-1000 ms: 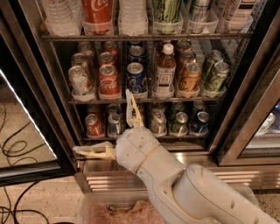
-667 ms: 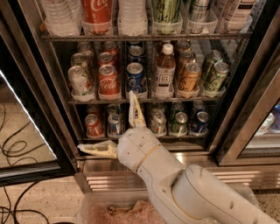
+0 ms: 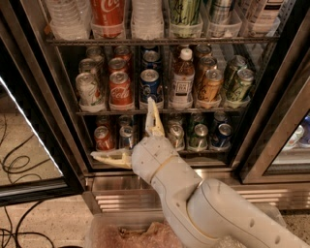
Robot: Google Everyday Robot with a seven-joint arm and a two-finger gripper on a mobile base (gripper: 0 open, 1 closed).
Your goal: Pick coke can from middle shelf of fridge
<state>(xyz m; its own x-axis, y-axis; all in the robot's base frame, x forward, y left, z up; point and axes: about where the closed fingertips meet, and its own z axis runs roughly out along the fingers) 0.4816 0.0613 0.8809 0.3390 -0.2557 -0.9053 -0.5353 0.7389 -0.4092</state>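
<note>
The coke can [image 3: 120,90], red with white script and a silver top, stands at the front of its lane on the middle shelf [image 3: 208,110], with more red cans behind it. A blue Pepsi can [image 3: 150,85] is to its right and a white-capped brown bottle [image 3: 182,77] is further right. My gripper [image 3: 121,127] is open and empty, just below and in front of the shelf edge. One finger [image 3: 154,116] points up beside the Pepsi can; the other [image 3: 109,158] points left across the lower shelf. The fridge [image 3: 121,184] is open in front of me.
The top rack holds a large Coca-Cola can [image 3: 107,12] and water bottles [image 3: 147,17]. The bottom rack holds small cans, one red [image 3: 103,138]. The open glass door [image 3: 34,145] is at the left, cables [image 3: 14,164] lie on the floor, and a clear bin [image 3: 145,232] is below my arm.
My gripper has moved a little up and to the right, closer to the middle shelf. Its fingers stay spread. The cans have not moved.
</note>
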